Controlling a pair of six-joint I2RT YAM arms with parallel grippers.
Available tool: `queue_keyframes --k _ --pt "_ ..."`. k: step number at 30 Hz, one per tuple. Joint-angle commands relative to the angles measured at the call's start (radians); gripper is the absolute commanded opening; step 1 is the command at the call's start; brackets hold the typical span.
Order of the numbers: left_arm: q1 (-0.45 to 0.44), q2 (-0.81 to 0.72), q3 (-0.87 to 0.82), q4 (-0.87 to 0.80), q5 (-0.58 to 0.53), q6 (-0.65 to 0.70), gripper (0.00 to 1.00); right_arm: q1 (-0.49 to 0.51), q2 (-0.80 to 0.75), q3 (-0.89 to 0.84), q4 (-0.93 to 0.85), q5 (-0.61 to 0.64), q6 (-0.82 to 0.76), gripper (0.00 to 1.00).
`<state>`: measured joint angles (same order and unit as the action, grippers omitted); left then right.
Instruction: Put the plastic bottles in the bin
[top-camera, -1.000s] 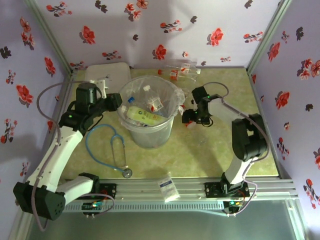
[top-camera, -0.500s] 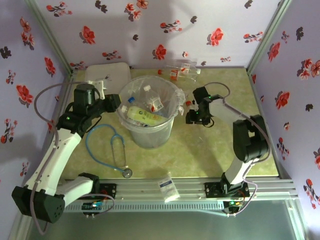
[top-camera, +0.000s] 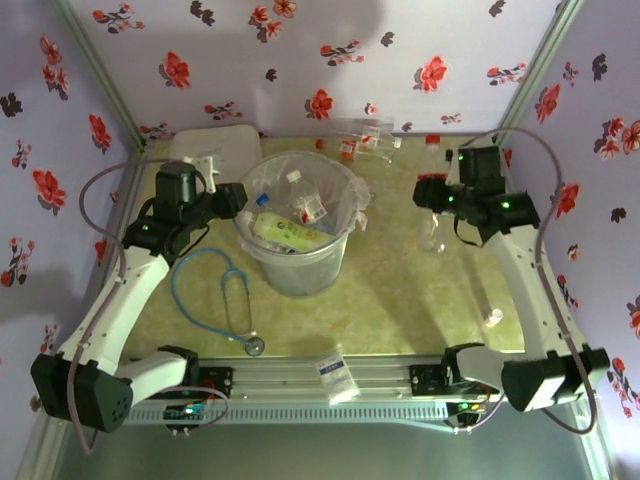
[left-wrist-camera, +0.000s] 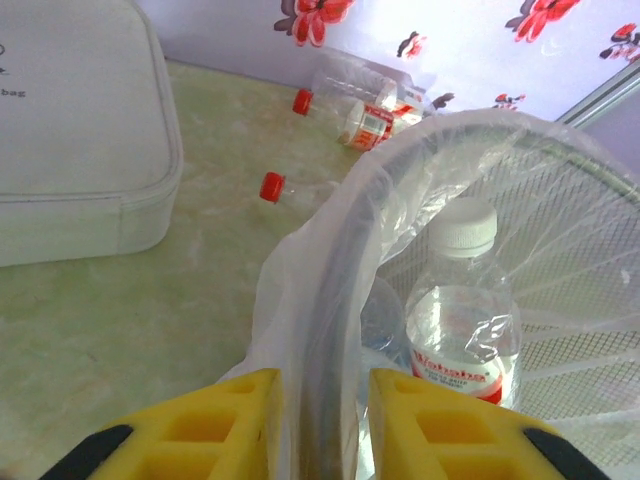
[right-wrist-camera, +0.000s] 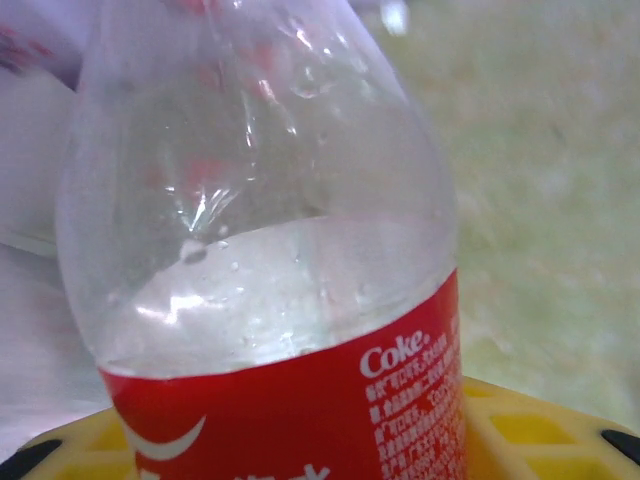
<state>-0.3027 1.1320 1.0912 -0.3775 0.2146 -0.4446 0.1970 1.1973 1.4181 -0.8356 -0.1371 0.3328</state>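
The bin (top-camera: 262, 262) is a round translucent bucket lined with a clear bag, standing left of the table's middle. Several plastic bottles (top-camera: 300, 208) lie inside it, among them a white-capped one (left-wrist-camera: 462, 300). My left gripper (top-camera: 240, 200) is shut on the bin's left rim (left-wrist-camera: 330, 300), with one yellow finger (left-wrist-camera: 215, 425) on each side. More bottles (top-camera: 360, 140) lie by the back wall. My right gripper (top-camera: 430, 192) is at the back right, shut on a clear bottle with a red Coke label (right-wrist-camera: 290, 400). Its yellow fingers (right-wrist-camera: 545, 430) show under the bottle.
A flat white lidded box (top-camera: 215, 150) sits at the back left. A blue stethoscope (top-camera: 225, 300) lies to the front left of the bin. A white packet (top-camera: 337, 372) rests on the front rail. A small white-capped item (top-camera: 492, 318) lies at the right. Flowered walls close three sides.
The right arm has swung from beside the bin to the back right, and its jaws have closed on the Coke bottle. The left gripper has kept its hold on the rim.
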Motion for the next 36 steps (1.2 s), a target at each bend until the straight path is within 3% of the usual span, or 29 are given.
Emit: queue_keyframes --k 1,7,12,15,24,36 --pt "0.006 0.007 -0.033 0.052 0.034 -0.035 0.28 0.020 -0.003 0.093 0.098 -0.159 0.070 0.38" --pt "0.002 -0.029 -0.059 0.064 0.036 -0.057 0.27 0.197 0.081 0.260 0.267 -0.241 0.120 0.36" --pt "-0.007 -0.041 -0.071 0.077 0.039 -0.081 0.25 0.388 0.223 0.403 0.247 -0.109 0.053 0.38" --pt "-0.011 -0.043 -0.062 0.071 0.038 -0.082 0.23 0.462 0.313 0.458 0.250 -0.117 0.039 0.38" --pt "-0.019 -0.033 -0.053 0.071 0.035 -0.079 0.21 0.560 0.550 0.609 -0.017 -0.024 -0.100 0.42" --pt "-0.021 -0.004 -0.039 0.072 0.019 -0.060 0.16 0.627 0.607 0.567 -0.247 -0.002 -0.285 0.51"
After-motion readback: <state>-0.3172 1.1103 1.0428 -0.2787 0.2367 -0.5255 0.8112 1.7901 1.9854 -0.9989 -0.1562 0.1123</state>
